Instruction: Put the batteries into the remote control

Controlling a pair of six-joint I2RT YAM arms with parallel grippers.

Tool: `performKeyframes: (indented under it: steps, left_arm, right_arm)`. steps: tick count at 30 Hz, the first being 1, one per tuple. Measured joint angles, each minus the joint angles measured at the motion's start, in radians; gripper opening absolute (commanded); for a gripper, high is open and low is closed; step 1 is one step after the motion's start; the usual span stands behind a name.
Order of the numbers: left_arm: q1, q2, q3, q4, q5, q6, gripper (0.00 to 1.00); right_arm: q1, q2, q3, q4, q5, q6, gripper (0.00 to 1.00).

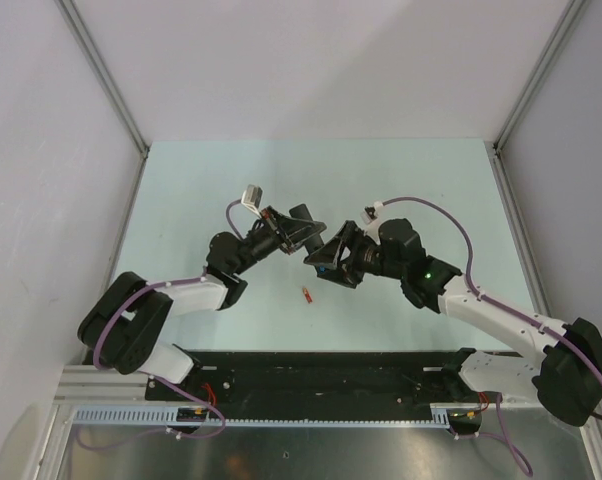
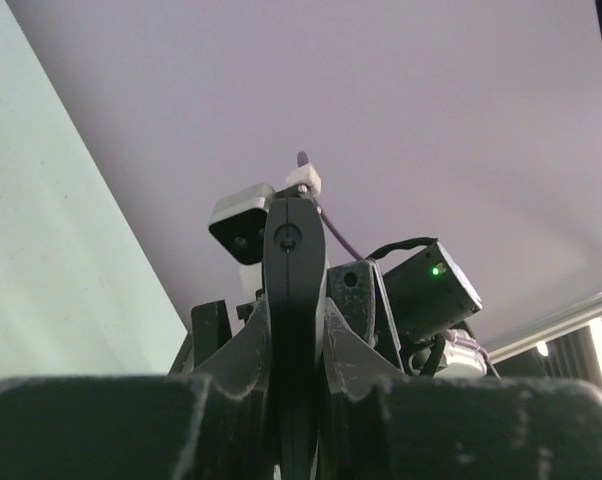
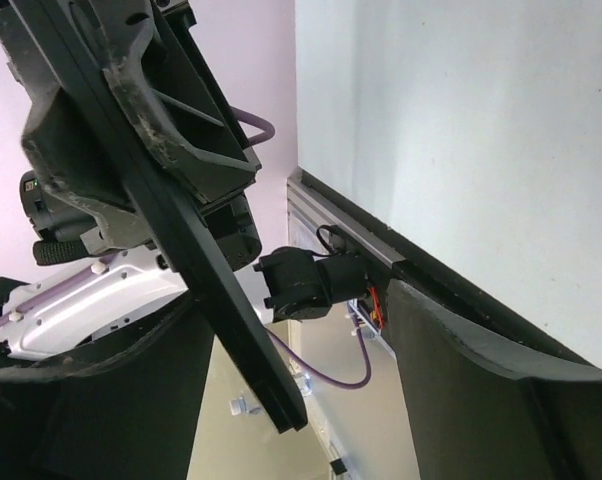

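The left arm [image 1: 181,295] rises from its base at the near left, elbow bent, forearm angled inward and away from the bases; its wrist turns the left gripper [image 1: 299,228] to the right, toward the other arm; its fingers [image 2: 91,425] are clamped tight on the remote control [image 2: 294,300] (the bar stands edge-on between them). The right arm [image 1: 501,315] stretches in from the near right, forearm slanting to the left; the right gripper [image 1: 328,258] faces the left one, nearly tip to tip; its fingers [image 3: 481,400] stand spread well apart.
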Motion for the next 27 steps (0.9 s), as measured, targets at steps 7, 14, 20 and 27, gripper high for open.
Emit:
performKeyframes:
  steps: [7,14,20,27]
  left_arm:
    - [0.0,-0.003,0.0,0.013,-0.002,0.0,0.0]
    - [0.005,0.005,0.0,0.022,0.004,-0.001,0.0]
    - [0.009,0.017,0.0,0.023,0.024,-0.009,0.0]
    - [0.011,0.019,0.0,0.026,0.081,-0.027,0.0]
  right_arm:
    - [-0.003,-0.007,0.0,-0.005,-0.019,-0.013,0.84]
    - [-0.022,-0.064,0.055,-0.097,-0.024,-0.108,0.83]
    - [-0.067,-0.134,0.093,-0.171,-0.02,-0.225,0.69]
    - [-0.076,-0.111,0.094,-0.232,-0.034,-0.329,0.61]
